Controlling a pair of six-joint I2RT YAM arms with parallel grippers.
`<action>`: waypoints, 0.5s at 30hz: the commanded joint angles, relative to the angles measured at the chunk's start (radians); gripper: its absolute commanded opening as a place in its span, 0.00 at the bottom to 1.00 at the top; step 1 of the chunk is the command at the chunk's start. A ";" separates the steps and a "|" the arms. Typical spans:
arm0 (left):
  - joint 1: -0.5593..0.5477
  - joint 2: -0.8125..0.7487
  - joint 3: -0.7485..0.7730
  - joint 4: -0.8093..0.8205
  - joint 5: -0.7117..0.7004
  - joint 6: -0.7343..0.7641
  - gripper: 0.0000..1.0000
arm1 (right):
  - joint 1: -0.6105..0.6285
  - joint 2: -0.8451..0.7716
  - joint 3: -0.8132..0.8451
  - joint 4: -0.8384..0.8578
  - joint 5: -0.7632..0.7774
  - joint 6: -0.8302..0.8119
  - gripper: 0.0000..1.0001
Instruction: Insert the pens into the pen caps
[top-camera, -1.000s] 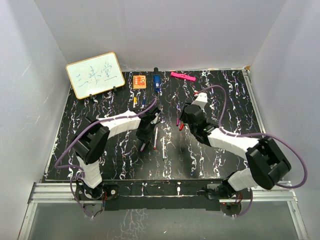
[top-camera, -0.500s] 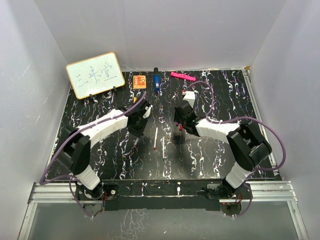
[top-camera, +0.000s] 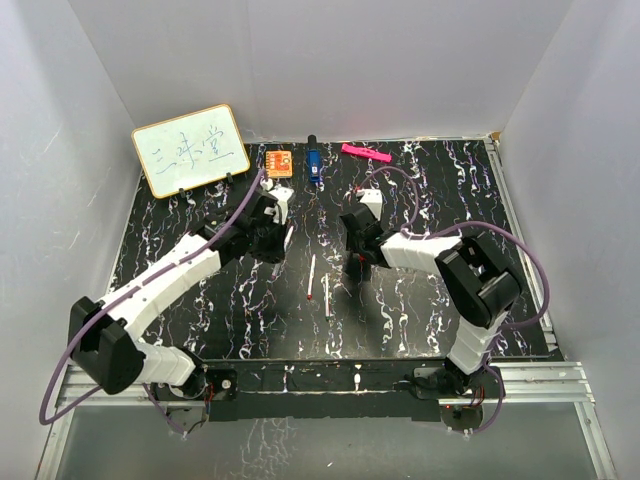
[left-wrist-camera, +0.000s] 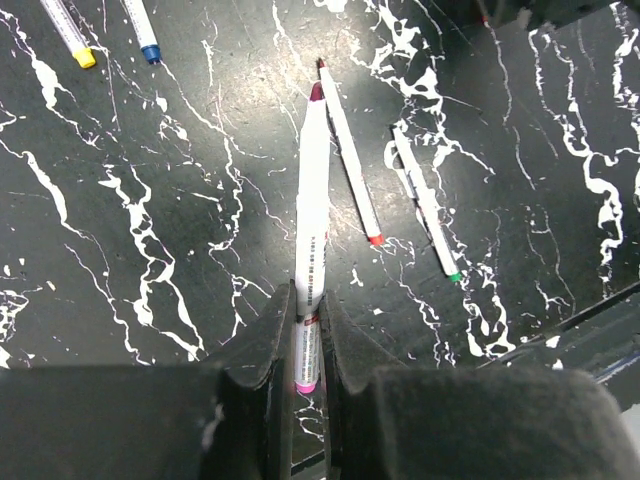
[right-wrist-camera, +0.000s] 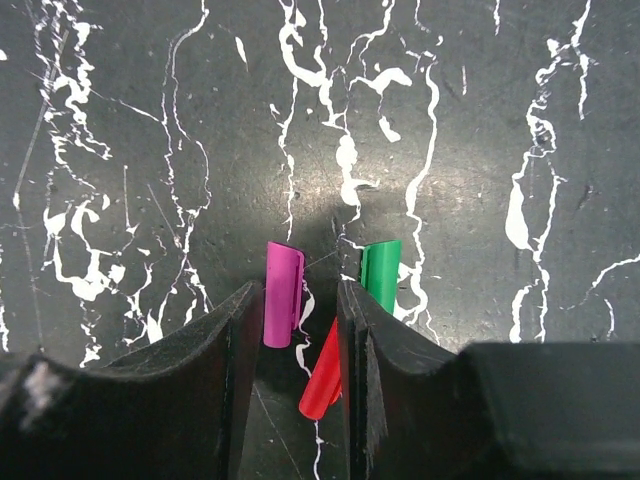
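My left gripper (left-wrist-camera: 305, 300) is shut on a white pen (left-wrist-camera: 312, 190) with a pink rear end; its dark purple tip points away, above the black marbled table. A red-tipped pen (left-wrist-camera: 350, 160) and a green-tipped pen (left-wrist-camera: 428, 215) lie beside it, and a yellow-tipped pen (left-wrist-camera: 70, 35) and a blue-tipped pen (left-wrist-camera: 143, 32) lie far left. My right gripper (right-wrist-camera: 297, 300) is open, low over the caps. The purple cap (right-wrist-camera: 283, 293) and the red cap (right-wrist-camera: 325, 385) lie between its jaws. The green cap (right-wrist-camera: 380, 275) lies just outside the right finger. From above, the grippers (top-camera: 277, 243) (top-camera: 358, 258) flank two loose pens (top-camera: 312, 277).
A whiteboard (top-camera: 190, 150) stands at the back left. An orange square (top-camera: 279, 162), a blue block (top-camera: 313, 165) and a pink bar (top-camera: 365, 153) lie along the back edge. White walls enclose the table on three sides.
My left arm has risen with the pen. My right gripper has moved down over the caps.
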 joint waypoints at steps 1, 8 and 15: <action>0.007 -0.076 -0.028 0.053 0.038 -0.024 0.00 | 0.002 0.032 0.055 -0.009 -0.006 0.001 0.34; 0.009 -0.090 -0.046 0.079 0.037 -0.029 0.00 | 0.004 0.074 0.080 -0.029 -0.017 0.003 0.34; 0.008 -0.090 -0.058 0.094 0.035 -0.036 0.00 | 0.009 0.109 0.095 -0.067 -0.007 0.001 0.32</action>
